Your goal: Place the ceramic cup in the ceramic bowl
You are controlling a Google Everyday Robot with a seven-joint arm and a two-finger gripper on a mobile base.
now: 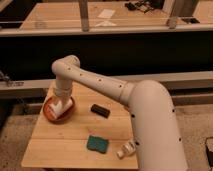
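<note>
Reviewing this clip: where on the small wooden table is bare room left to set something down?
Bare wood runs along the table's front-left, between the ceramic bowl and green sponge, and in the middle strip between the sponge and the black block. Crowded: back-left, where the gripper sits in the bowl, and front-right by the small bottle and arm.

A wooden table (50,142) carries three loose items. A black rectangular block (100,110) lies near the middle, turned slightly askew. A green sponge pad (98,144) lies flat near the front edge. A small white object (127,149) (what it is, I cannot tell) lies tilted toward the front right corner, just beside the sponge pad. The gripper (60,106) is at the left edge.
</note>
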